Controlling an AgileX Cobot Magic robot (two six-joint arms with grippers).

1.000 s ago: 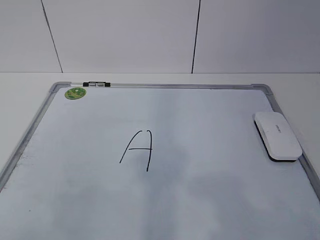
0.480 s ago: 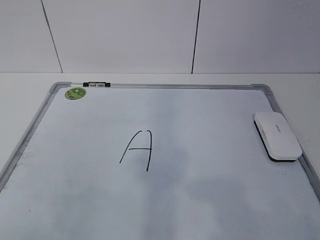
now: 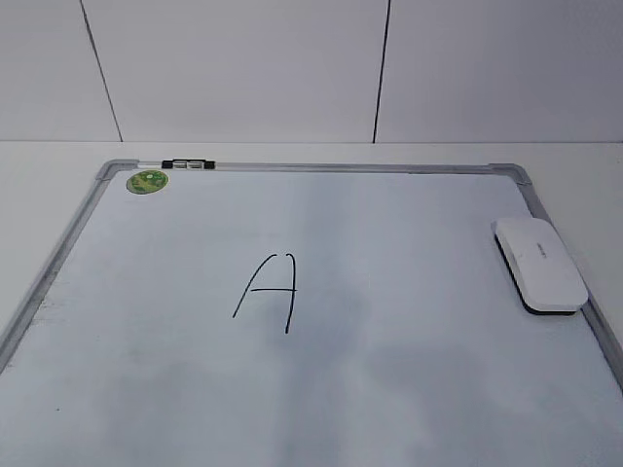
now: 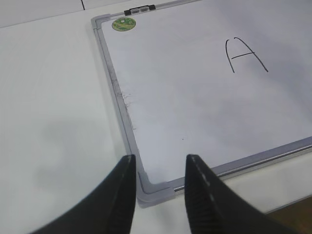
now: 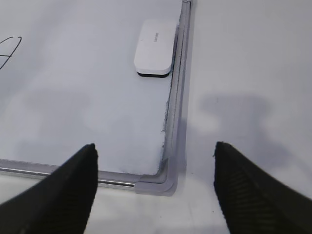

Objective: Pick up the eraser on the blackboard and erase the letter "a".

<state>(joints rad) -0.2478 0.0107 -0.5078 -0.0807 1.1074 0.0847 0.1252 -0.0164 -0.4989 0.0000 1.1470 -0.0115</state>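
The blackboard (image 3: 438, 379) is a white dry-erase board with a silver-grey frame, lying flat on the table. The white eraser (image 3: 540, 264) rests on it against the right frame, and shows in the right wrist view (image 5: 155, 47). A tall capital "A" (image 3: 268, 290) is drawn near the middle. No small lowercase "a" shows in any view. My left gripper (image 4: 158, 163) is open and empty above the board's near-left corner. My right gripper (image 5: 155, 151) is wide open and empty above the near-right corner, well short of the eraser. Neither gripper shows in the exterior view.
A round green sticker (image 3: 147, 180) sits at the board's far-left corner, with a small black-and-silver clip (image 3: 188, 164) on the top frame beside it. A white table (image 5: 248, 73) surrounds the board. A white panelled wall (image 3: 243, 68) stands behind.
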